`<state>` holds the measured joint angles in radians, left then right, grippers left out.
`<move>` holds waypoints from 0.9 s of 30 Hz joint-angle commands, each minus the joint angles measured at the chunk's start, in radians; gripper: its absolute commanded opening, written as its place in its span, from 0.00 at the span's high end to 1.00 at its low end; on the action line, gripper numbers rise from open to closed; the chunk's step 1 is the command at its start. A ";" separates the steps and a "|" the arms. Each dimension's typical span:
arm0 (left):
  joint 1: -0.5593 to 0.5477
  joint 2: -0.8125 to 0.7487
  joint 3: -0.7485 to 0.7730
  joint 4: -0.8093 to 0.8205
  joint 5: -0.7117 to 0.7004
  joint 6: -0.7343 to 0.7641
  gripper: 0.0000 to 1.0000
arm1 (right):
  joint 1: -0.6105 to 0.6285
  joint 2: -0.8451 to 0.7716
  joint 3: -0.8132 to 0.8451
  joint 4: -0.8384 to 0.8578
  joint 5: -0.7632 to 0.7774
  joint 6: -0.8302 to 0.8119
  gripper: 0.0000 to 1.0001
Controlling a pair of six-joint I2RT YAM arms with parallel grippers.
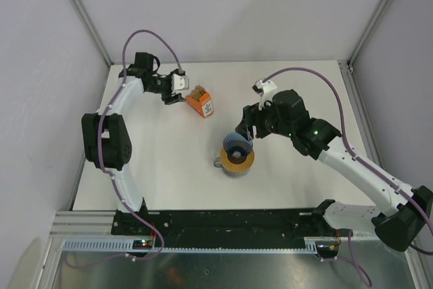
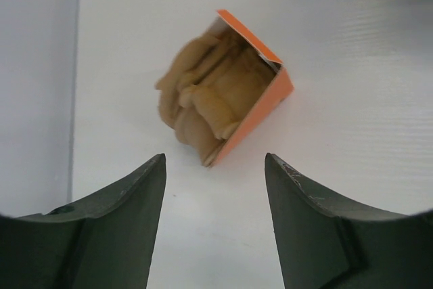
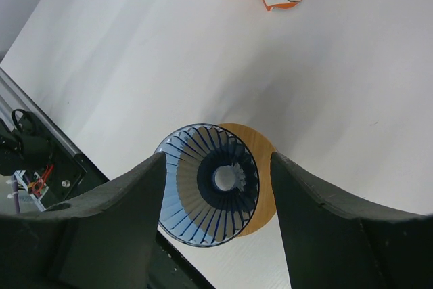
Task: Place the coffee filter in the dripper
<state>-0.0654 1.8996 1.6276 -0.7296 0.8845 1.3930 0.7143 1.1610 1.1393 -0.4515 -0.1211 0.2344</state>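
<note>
Top external, right hand (image 1: 242, 128) angled toward dripper (image 1: 237, 143)

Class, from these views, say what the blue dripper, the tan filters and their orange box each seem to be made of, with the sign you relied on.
Dripper: likely glossy translucent plastic; the surface behind shows through its ribbed blue wall. Filters: probably matte unbleached paper, soft and crumpled. Box: apparently thin cardboard, flat folded panels, orange print.

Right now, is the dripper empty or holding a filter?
Empty: the right wrist view shows the dripper with bare blue ribs and open centre hole; tan filters sit in the orange box.
</note>
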 commanded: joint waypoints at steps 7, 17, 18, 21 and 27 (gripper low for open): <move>-0.022 0.052 0.043 -0.046 -0.019 0.097 0.41 | 0.014 0.009 0.027 0.002 0.018 -0.015 0.32; -0.080 0.122 0.089 -0.046 -0.082 0.051 0.59 | 0.016 0.021 0.027 -0.010 0.016 -0.023 0.32; -0.081 0.122 0.090 -0.046 -0.081 0.049 0.61 | 0.017 0.023 0.027 -0.014 0.016 -0.023 0.32; -0.086 0.122 0.088 -0.045 -0.093 0.044 0.68 | 0.019 0.025 0.027 -0.021 0.018 -0.023 0.32; -0.110 0.125 0.081 -0.045 -0.150 -0.002 0.85 | 0.021 0.019 0.027 -0.019 0.019 -0.022 0.32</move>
<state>-0.1581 2.0277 1.6787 -0.7723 0.7723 1.4231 0.7292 1.1858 1.1393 -0.4721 -0.1131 0.2256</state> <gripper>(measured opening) 0.181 0.677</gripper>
